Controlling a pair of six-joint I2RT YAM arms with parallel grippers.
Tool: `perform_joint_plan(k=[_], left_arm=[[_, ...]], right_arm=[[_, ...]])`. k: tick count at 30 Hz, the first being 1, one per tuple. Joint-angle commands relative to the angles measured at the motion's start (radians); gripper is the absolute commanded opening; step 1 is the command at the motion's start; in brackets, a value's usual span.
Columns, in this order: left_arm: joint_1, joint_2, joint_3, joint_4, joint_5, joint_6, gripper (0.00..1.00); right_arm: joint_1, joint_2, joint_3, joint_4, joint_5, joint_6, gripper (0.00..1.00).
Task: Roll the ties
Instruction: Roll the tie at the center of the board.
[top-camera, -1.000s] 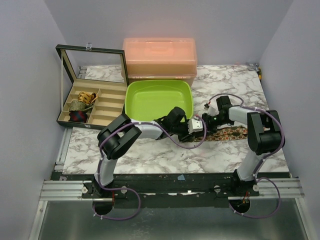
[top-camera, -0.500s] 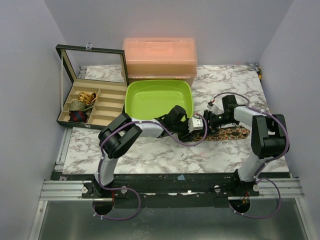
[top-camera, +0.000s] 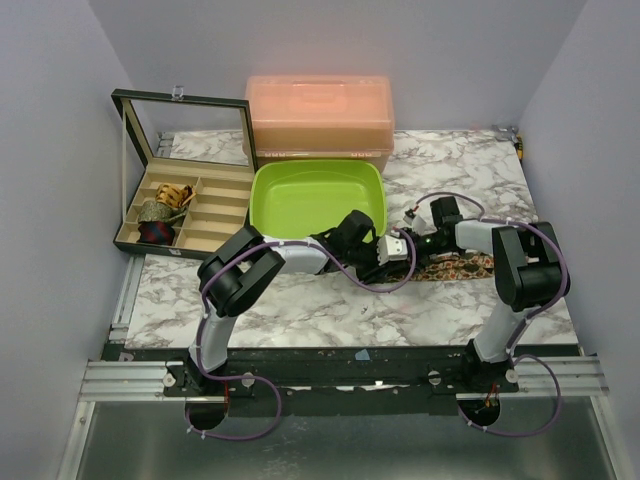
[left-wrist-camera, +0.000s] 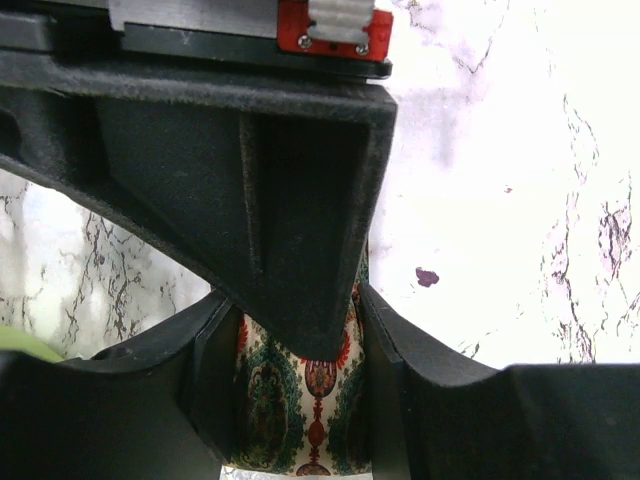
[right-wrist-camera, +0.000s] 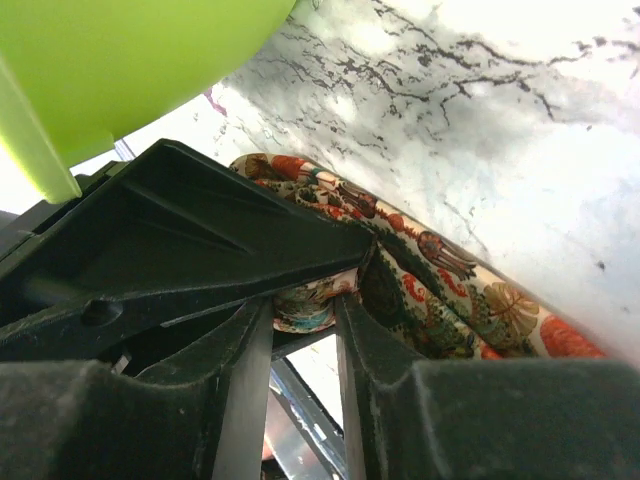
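Note:
One of the ties (top-camera: 458, 266), floral orange, red, cream and green, lies flat on the marble to the right of the lime-green tray (top-camera: 318, 200). Its left end is gathered where both grippers meet. My left gripper (top-camera: 396, 253) has the tie (left-wrist-camera: 300, 425) filling the gap between its fingers (left-wrist-camera: 392, 385). My right gripper (top-camera: 416, 242) faces it tip to tip. In the right wrist view a small roll of tie (right-wrist-camera: 312, 303) sits pinched between the right gripper's (right-wrist-camera: 305, 315) fingertips, and the rest of the tie (right-wrist-camera: 450, 290) trails off to the right.
An open black tie box (top-camera: 185, 215) at the left holds rolled ties (top-camera: 165, 205) in its compartments. A closed orange plastic case (top-camera: 320, 112) stands behind the tray. The tray's rim (right-wrist-camera: 120, 70) is just beside the right gripper. Marble table (top-camera: 300, 310) stretches in front.
The right jaws widened and then narrowed again onto the tie's rolled end, and the right arm's elbow swung out and back. The left gripper stayed in place on the tie.

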Motion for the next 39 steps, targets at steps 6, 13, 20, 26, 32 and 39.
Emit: perform_joint_plan(k=[6, 13, 20, 26, 32, 39], left_arm=[[0.007, 0.111, -0.077, -0.307, -0.048, 0.034, 0.46], [0.015, 0.109, -0.063, -0.306, -0.031, 0.014, 0.53], [0.096, -0.073, -0.249, 0.066, 0.118, -0.071, 0.76], [0.117, -0.155, -0.353, 0.342, 0.158, -0.119, 0.80], [0.110, -0.108, -0.349, 0.397, 0.101, -0.131, 0.79], [0.107, -0.037, -0.334, 0.455, 0.036, -0.256, 0.66]], right_arm=[[0.010, 0.073, 0.050, -0.035, 0.138, -0.092, 0.60], [0.017, 0.101, 0.052, -0.032, 0.141, -0.106, 0.01], [0.013, 0.155, 0.074, -0.117, 0.206, -0.153, 0.00], [0.012, 0.198, 0.118, -0.173, 0.217, -0.169, 0.00], [0.012, 0.224, 0.121, -0.175, 0.179, -0.185, 0.00], [0.013, 0.241, 0.087, -0.124, 0.113, -0.179, 0.00]])
